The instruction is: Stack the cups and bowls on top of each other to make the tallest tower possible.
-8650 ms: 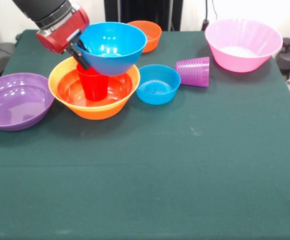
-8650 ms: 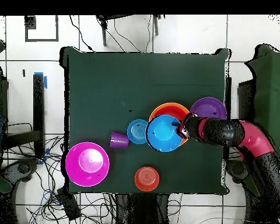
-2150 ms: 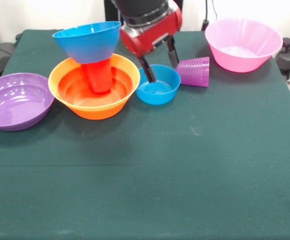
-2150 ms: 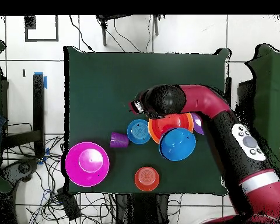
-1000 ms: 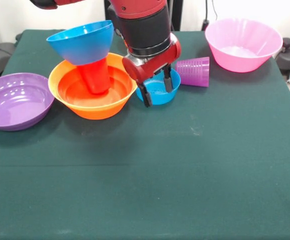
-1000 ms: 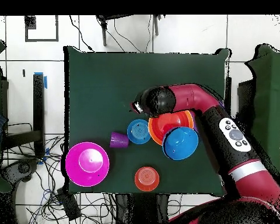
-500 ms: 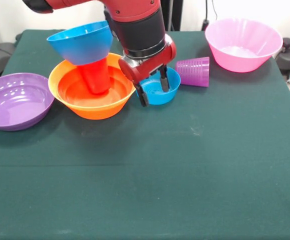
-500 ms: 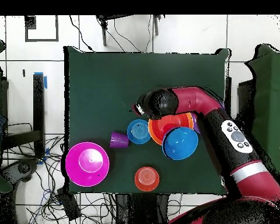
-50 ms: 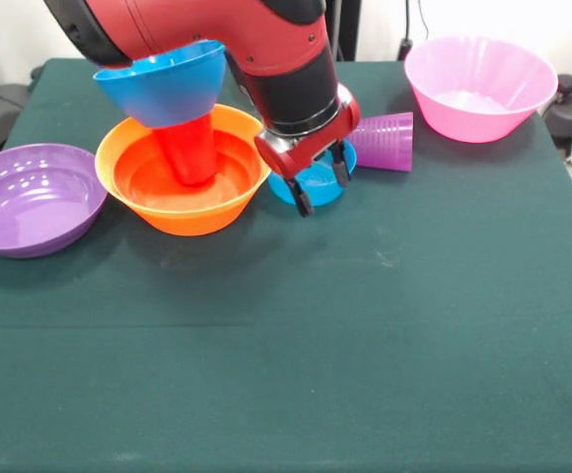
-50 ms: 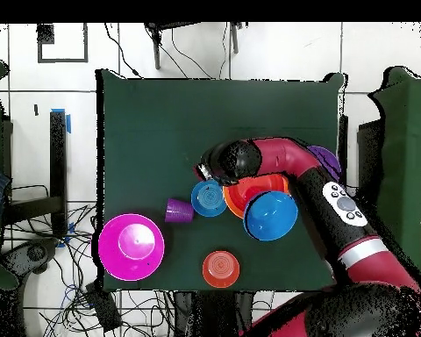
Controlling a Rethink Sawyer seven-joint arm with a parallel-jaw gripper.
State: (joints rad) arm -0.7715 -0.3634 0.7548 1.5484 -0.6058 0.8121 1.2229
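The tower stands at the left: a large orange bowl (image 9: pixel 183 212) (image 10: pixel 265 183) with a red-orange inside holds an upright red cup (image 9: pixel 189 154). A large blue bowl (image 9: pixel 164 81) (image 10: pixel 271 216) rests tilted on that cup. To its right sits a small blue bowl (image 9: pixel 318 186) (image 10: pixel 208 198). My gripper (image 9: pixel 322 189) is open and hangs low over it. One of my fingers (image 9: pixel 301 202) is at the bowl's near-left rim and the other is at its right side. A purple cup (image 9: pixel 383 140) (image 10: pixel 179 210) lies on its side just beyond.
A big pink bowl (image 9: pixel 478 87) (image 10: pixel 131 247) stands at the far right corner. A shallow purple bowl (image 9: pixel 30 197) sits at the left edge. A small orange bowl (image 10: pixel 220 268) shows only in the overhead view; my arm hides it in the front view.
My gripper let go of the large blue bowl, which stays tilted on the red cup. It moved right to the small blue bowl, came down, and shifted slightly right in the last half second.
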